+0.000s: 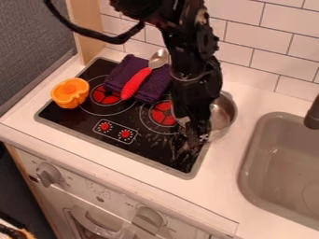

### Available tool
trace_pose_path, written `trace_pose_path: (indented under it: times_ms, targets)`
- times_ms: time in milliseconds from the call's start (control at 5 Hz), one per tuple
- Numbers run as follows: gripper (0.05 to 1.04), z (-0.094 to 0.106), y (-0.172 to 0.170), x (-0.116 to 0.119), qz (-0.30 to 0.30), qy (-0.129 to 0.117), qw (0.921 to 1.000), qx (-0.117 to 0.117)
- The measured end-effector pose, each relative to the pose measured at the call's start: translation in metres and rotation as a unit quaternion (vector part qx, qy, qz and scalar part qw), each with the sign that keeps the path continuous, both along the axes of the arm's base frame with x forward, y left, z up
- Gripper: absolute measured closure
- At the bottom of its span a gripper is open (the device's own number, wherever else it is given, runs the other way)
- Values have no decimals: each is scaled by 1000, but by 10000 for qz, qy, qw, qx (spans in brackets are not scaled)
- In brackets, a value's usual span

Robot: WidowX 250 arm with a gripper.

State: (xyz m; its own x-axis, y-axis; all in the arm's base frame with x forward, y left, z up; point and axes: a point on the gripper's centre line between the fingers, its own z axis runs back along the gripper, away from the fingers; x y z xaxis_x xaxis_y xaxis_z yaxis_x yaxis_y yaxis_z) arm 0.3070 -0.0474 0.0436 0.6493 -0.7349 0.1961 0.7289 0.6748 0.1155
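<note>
The gripper (194,142) hangs low over the right part of the black stovetop (140,148), pointing down. Just behind it and to its right is a metal pot (222,114), partly hidden by the arm. A folded dark purple cloth (118,79) lies at the back of the stovetop, left of the arm. Across the cloth rests a spoon with a red handle (135,84) and a metal bowl, its bowl toward the wall. An orange cup-like object (70,93) sits at the stovetop's left edge. Whether anything is between the gripper's tips is hard to tell.
On the right, a grey sink (283,163) is set into the white counter (227,186), with a dark faucet (313,114) at its edge. White wall tiles (248,58) rise behind. Oven knobs (48,174) are on the front below the counter's edge.
</note>
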Motion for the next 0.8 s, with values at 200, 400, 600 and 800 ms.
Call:
trace_pose_path:
  times_ms: [200, 400, 600, 800]
  targets:
    - [82, 5, 34, -12, 439, -229, 9988, -26]
    - [82, 58, 71, -19, 1000, -888, 9898, -487]
    - [82, 80, 120, -26, 2197, -460, 9727, -582]
    - [82, 50, 168, -25, 3303, 63, 9421, -581]
